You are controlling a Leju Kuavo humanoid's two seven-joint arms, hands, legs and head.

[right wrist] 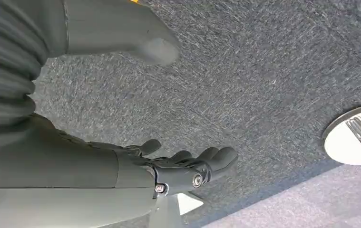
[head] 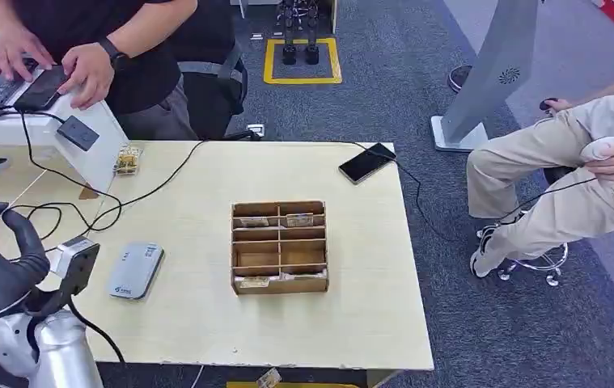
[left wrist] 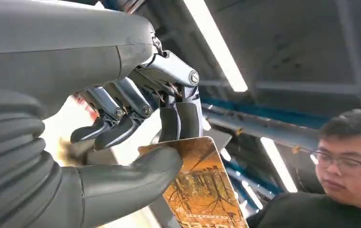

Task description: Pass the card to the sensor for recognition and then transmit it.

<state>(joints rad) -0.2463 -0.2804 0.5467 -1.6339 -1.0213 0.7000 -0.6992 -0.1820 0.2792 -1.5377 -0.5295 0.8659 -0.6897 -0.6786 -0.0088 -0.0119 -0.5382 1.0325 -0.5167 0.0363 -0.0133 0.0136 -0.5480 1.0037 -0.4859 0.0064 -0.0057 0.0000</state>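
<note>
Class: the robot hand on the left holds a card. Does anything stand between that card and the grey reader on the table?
The hand's own thumb and wrist camera do. The left robot hand pinches the card, and the reader lies flat on open table just beside it.

We see the card (left wrist: 202,190) cut off by the picture edge in the left wrist view, its near corner hidden under the thumb of the left robot hand (left wrist: 135,137). In the head view, the small cards inside the cardboard box (head: 279,246) are too small to read.
</note>
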